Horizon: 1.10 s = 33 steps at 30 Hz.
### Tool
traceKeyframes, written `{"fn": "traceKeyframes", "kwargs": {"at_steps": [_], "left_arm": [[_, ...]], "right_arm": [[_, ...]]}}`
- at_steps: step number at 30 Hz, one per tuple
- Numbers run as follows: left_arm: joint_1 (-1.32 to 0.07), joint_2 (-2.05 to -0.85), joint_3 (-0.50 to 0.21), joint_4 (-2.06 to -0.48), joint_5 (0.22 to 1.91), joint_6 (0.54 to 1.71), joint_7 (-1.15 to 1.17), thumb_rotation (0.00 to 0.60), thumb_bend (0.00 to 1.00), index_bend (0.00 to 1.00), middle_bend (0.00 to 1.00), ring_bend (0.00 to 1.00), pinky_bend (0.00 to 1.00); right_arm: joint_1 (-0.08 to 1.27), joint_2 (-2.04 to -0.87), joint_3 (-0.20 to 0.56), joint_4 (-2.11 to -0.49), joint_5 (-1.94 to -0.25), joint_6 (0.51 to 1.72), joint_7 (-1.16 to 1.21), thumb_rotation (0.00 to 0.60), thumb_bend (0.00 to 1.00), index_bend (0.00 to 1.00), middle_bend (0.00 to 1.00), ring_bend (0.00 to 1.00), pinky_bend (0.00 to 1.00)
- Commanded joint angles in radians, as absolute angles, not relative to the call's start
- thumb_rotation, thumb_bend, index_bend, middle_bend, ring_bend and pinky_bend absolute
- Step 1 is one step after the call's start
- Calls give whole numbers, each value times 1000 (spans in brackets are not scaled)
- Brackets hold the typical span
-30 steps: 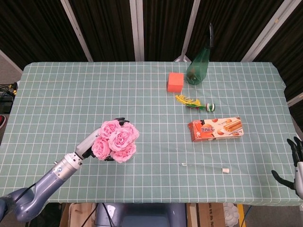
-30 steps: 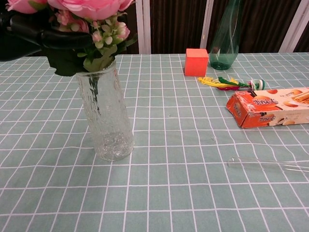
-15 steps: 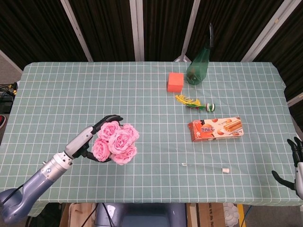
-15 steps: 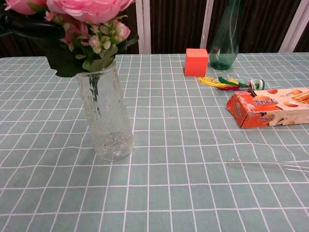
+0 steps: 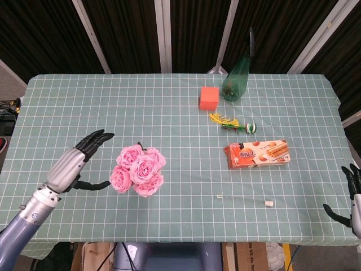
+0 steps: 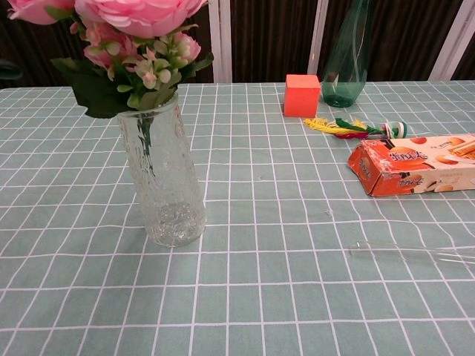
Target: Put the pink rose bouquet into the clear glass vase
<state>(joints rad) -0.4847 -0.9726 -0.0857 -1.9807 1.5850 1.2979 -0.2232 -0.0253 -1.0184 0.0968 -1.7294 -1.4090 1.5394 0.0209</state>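
A green white-gridded cloth is covering the counter [image 5: 180, 113], with dark curtains hanging behind. The left hand [image 5: 76, 164] is hovering open and empty, fingers spread, just left of the pink rose bouquet [image 5: 139, 169], which is standing in the clear textured glass vase [image 6: 163, 182]. At the far right edge, the right hand [image 5: 351, 195] is hanging open, well apart.
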Motion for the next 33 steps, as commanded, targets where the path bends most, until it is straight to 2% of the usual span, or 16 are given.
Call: {"fn": "traceKeyframes", "kwargs": {"at_steps": [1, 4, 7, 16, 22, 33], "left_arm": [[-297, -962, -48, -2000, 1573, 1548, 200, 600, 213, 84, 87, 24, 133], [-197, -1037, -21, -1940, 1558, 1668, 288, 600, 219, 86, 89, 26, 134], [-132, -1103, -1, -1837, 1528, 1720, 239, 600, 220, 86, 90, 26, 134], [-103, -1127, 16, -1710, 1472, 1636, 64, 600, 226, 87, 72, 16, 123], [-95, -1170, 3, -1646, 1502, 1647, 15, 600, 226, 93, 62, 16, 123], [-87, -1172, -5, -1618, 1536, 1642, -55, 600, 225, 90, 51, 16, 121]], "right_arm": [[-26, -1015, 95, -1728, -1414, 1540, 25, 600, 210, 105, 46, 29, 0], [-24, -1010, 88, -1721, -1431, 1537, 32, 600, 210, 105, 46, 29, 0], [-21, -1008, 82, -1710, -1452, 1535, 46, 600, 209, 105, 46, 29, 0], [-4, -1014, 68, -1689, -1491, 1516, 40, 600, 210, 105, 46, 29, 0], [8, -1022, 62, -1671, -1514, 1509, 28, 600, 210, 105, 46, 29, 0], [20, -1043, 63, -1661, -1522, 1508, 7, 600, 209, 105, 46, 29, 0]]}}
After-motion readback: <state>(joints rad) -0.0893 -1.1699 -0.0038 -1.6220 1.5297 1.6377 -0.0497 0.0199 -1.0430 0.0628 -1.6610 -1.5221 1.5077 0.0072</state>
